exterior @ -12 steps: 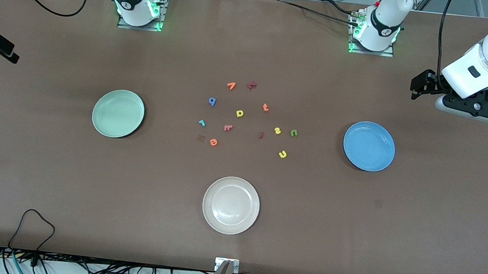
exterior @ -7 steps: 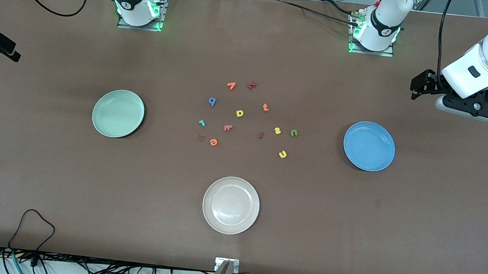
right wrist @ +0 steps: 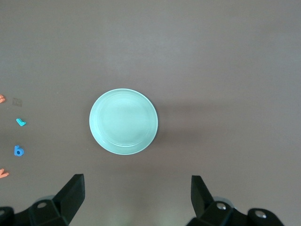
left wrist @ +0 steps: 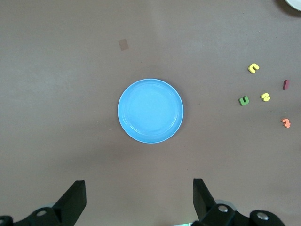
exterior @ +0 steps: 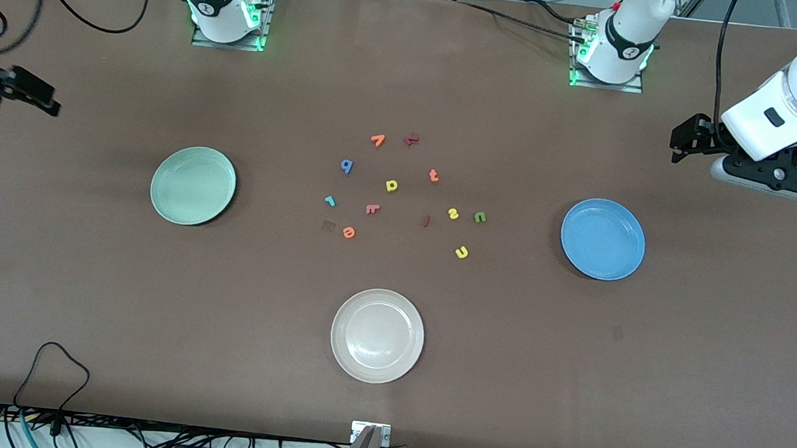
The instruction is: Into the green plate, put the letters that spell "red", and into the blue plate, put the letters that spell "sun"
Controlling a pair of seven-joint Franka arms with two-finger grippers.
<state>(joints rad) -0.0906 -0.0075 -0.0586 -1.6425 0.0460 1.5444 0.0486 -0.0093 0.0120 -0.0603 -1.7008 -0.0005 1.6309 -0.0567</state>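
Front view: green plate (exterior: 193, 185) toward right arm's end of bench (exterior: 76, 282), blue plate (exterior: 603, 239) toward left arm's end, both bare, red letters (exterior: 346, 167) and sun letters (exterior: 461, 253) loose between them; left wrist view: left pincer (left wrist: 139, 200) apart over bench near blue plate; right wrist view: right pincer (right wrist: 136, 197) apart near green plate.

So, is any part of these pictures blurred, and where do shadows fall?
Front view: the right gripper looks smeared; the letters are sharp. Right wrist view: a soft shadow lies beside the green plate. Left wrist view: the blue plate is sharp, with even light.
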